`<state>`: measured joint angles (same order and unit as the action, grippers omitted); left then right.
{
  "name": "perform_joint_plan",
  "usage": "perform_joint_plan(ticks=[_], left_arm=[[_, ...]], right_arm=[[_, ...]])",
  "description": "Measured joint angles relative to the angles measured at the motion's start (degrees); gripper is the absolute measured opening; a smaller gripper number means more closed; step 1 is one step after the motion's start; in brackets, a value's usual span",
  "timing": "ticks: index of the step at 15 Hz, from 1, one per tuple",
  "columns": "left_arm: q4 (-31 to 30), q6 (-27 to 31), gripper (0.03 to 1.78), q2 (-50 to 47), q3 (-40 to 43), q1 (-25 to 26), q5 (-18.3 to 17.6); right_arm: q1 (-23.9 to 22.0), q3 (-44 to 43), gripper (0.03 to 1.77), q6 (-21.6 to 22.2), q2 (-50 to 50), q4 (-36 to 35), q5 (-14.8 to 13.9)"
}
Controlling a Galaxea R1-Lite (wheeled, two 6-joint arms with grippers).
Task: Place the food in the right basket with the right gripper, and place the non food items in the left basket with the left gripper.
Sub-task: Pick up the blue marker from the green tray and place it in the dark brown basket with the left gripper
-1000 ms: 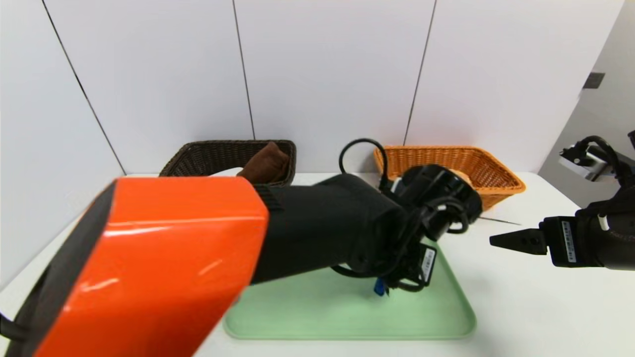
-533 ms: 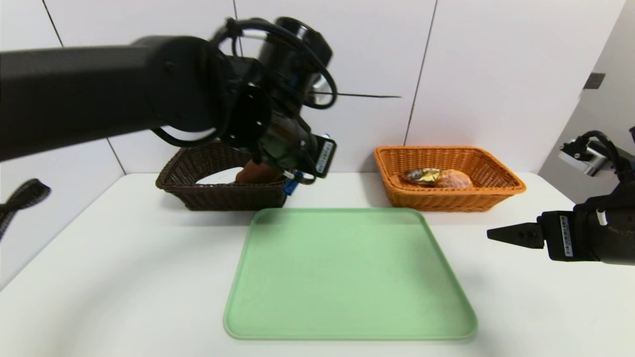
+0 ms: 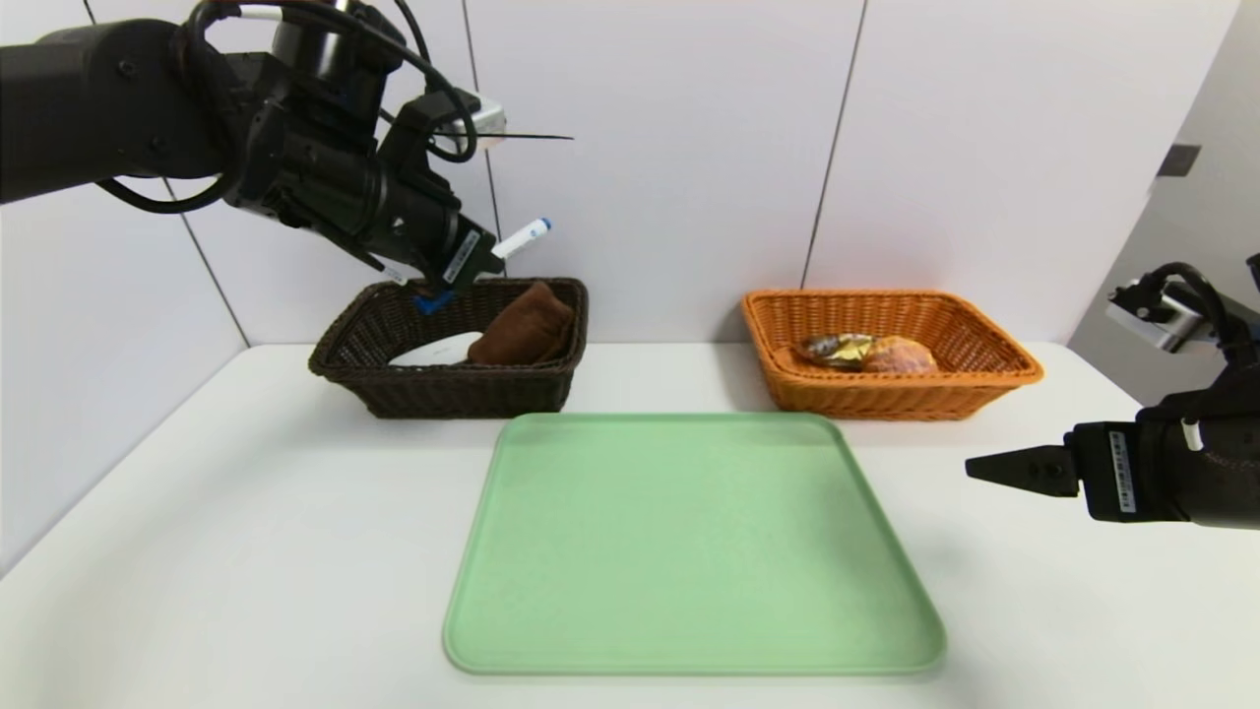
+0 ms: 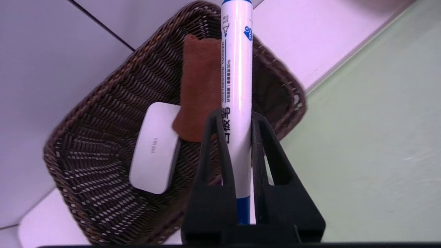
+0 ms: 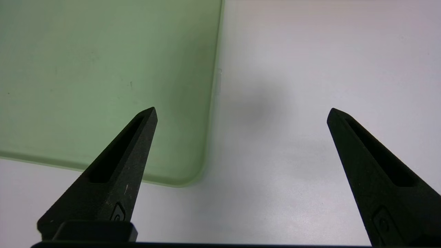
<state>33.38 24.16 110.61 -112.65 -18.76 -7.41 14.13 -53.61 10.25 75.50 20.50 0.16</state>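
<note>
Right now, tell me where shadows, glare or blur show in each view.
Head view: soft shadow under the right pincer on the table. Left wrist view: a glare streak runs down the marker; the dark basket rim blurs at its far corner. Right wrist view: a faint round shadow beside the green tray.

Both baskets are woven wicker, dark brown one (image 3: 443,389) rough-looking, orange one (image 3: 891,389) same weave. Marker (image 4: 236,86) is glossy white plastic w/ printed label. Brown cloth (image 4: 200,79) looks soft, suede-ish. Tray (image 3: 689,551) is matt green plastic, desk (image 3: 246,551) smooth white.
</note>
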Motion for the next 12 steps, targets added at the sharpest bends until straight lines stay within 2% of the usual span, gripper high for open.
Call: perform_joint_plan(ticks=[3,7,12], left_arm=[[-0.56,9.46,0.19,2.71,0.00,5.45,-3.19],[-0.77,19.69,0.19,7.03,0.00,11.43,-3.83],[-5.30,21.31,0.19,12.25,-0.02,14.02,-3.80]], right_arm=[[0.00,0.50,1.70,0.00,-0.04,0.00,-0.06],[0.00,1.17,1.70,-0.04,-0.11,-0.02,-0.23],[0.04,1.39,1.70,-0.02,-0.09,-0.06,-0.37]])
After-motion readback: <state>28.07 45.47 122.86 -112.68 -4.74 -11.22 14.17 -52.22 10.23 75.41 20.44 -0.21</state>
